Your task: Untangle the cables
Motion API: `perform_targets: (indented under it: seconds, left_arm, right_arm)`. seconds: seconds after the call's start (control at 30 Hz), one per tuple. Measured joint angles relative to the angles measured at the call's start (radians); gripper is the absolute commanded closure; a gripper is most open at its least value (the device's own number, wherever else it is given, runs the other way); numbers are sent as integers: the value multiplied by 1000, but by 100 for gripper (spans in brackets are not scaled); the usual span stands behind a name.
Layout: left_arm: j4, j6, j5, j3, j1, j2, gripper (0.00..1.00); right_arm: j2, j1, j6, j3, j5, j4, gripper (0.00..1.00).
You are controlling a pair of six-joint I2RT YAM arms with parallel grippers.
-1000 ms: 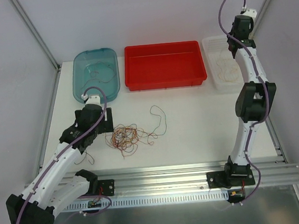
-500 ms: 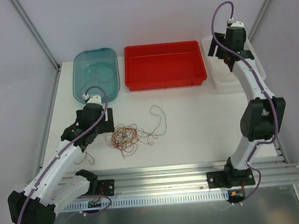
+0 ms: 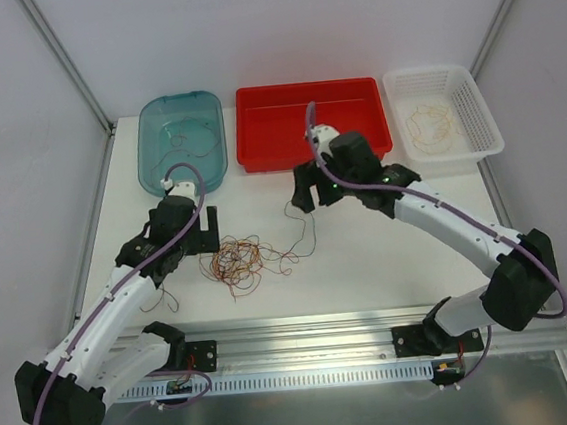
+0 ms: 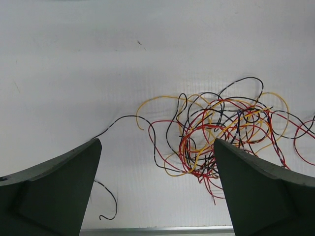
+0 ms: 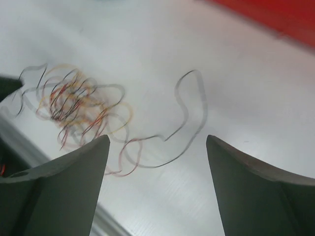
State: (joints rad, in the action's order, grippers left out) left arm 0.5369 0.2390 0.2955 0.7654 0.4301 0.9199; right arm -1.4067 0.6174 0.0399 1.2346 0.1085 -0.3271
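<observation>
1. At the far left, the teal bin [image 3: 152, 155] holds a few thin wires. In front of it the left arm [image 3: 120, 288] sits low over the worktop [image 3: 387, 243]. The left jaws are spread as wide as they go and hold nothing. In the wrist view they frame bare worktop and the left edge of the knot, and I see no contact.
2. The cables [image 3: 240, 257] [image 4: 221, 132] [image 5: 78, 105] lie just to the right of the left jaws. They are a loose knot of yellow, red and dark wires, flat on the worktop and near the front rail.
3. One long dark strand [image 3: 303, 226] [image 5: 189, 113] loops out of the knot to the right, mostly apart from the rest.
4. The right arm [image 3: 424, 214] is stretched across in front of the red tray [image 3: 258, 160], with its jaws over this dark loop. The right jaws are wide open and empty. The wrist view is blurred, but they hang well above the worktop.
5. At the far right, the white basket [image 3: 487, 133] holds pale yellow wires.
6. In my judgement, the step in hand is reaching for the next single wire, and most of the knot is not yet sorted.
7. The next move calls for the right jaws to go past the dark loop to the knot and close on a wire there. They then draw it away slowly while the left jaws pin the knot, so that it does not drag along.
</observation>
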Motion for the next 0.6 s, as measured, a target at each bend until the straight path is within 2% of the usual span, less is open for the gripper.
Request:
perform_targets:
  seconds: [0.17, 0.23, 0.43, 0.6]
  left_arm:
    - [0, 1, -34, 0, 0, 37, 2]
    - [0, 2, -51, 0, 0, 55, 3]
    - [0, 3, -72, 0, 0, 73, 8]
    - [-1, 3, -96, 0, 0, 104, 11]
  right_arm:
    - [-57, 206, -39, -49, 28, 23, 18]
    - [-99, 261, -47, -52, 33, 55, 21]
    - [-256, 294, -35, -48, 85, 188, 27]
    - [-399, 295, 5, 6, 133, 227, 29]
